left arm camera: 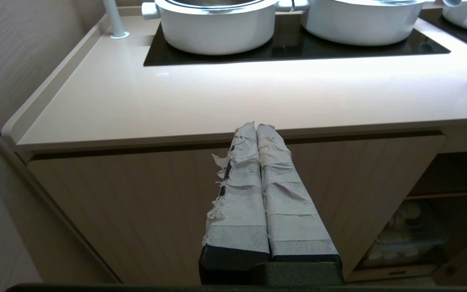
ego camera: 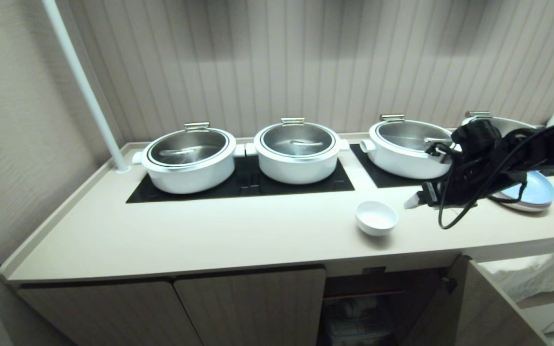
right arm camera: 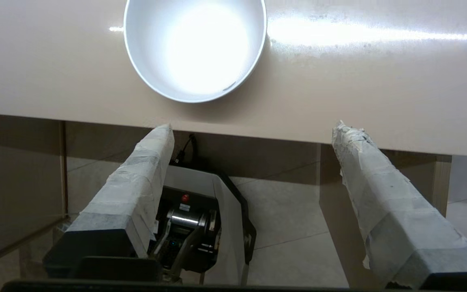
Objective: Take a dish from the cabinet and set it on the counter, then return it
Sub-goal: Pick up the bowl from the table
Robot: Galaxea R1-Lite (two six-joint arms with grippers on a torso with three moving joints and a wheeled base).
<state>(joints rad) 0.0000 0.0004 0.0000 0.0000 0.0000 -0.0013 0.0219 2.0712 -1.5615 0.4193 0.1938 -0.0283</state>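
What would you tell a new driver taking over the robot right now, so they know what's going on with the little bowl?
Right gripper: open, empty, beside the dish.
Left gripper: shut, parked in front of a closed cabinet door.
Dish: upright on the counter, near its front edge, apart from the pots.
Cabinet: door open below the dish.
Done: dish set on the counter.
Left: pick it up again and return it to the cabinet.

White dish [ego camera: 376,217] upright on beige counter [ego camera: 209,230].
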